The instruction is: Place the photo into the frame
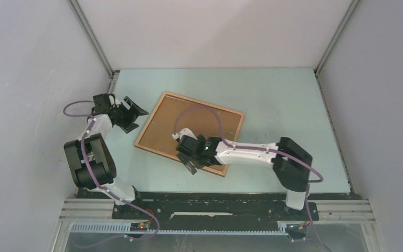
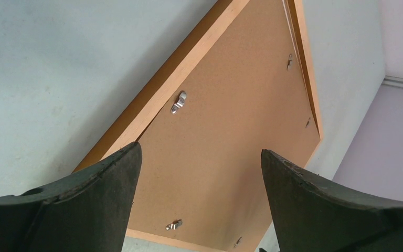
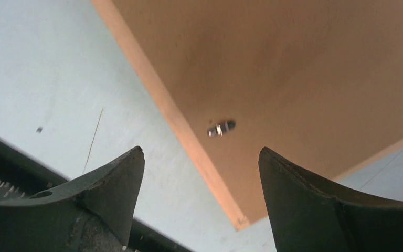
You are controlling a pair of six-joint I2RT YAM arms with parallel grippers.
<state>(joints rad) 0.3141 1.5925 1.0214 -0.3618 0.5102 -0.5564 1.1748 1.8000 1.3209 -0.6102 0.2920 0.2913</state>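
Note:
The frame (image 1: 148, 121) lies face down and slanted on the pale green table, its thin light wood rim around a plain brown backing board (image 1: 199, 123). The photo shows in no view. My left gripper (image 1: 136, 118) hovers open just off the frame's left edge; in the left wrist view the rim (image 2: 189, 58), the board (image 2: 231, 121) and a small metal clip (image 2: 178, 102) lie ahead of the open gripper (image 2: 200, 157). My right gripper (image 1: 184, 160) is open over the frame's near edge; its wrist view shows the gripper (image 3: 201, 157) above the rim (image 3: 162, 100) and a clip (image 3: 221, 127).
Grey walls enclose the table (image 1: 273, 94) on three sides. The black base rail (image 1: 215, 202) runs along the near edge, close behind the right gripper. A purple cable (image 1: 199, 108) loops above the board.

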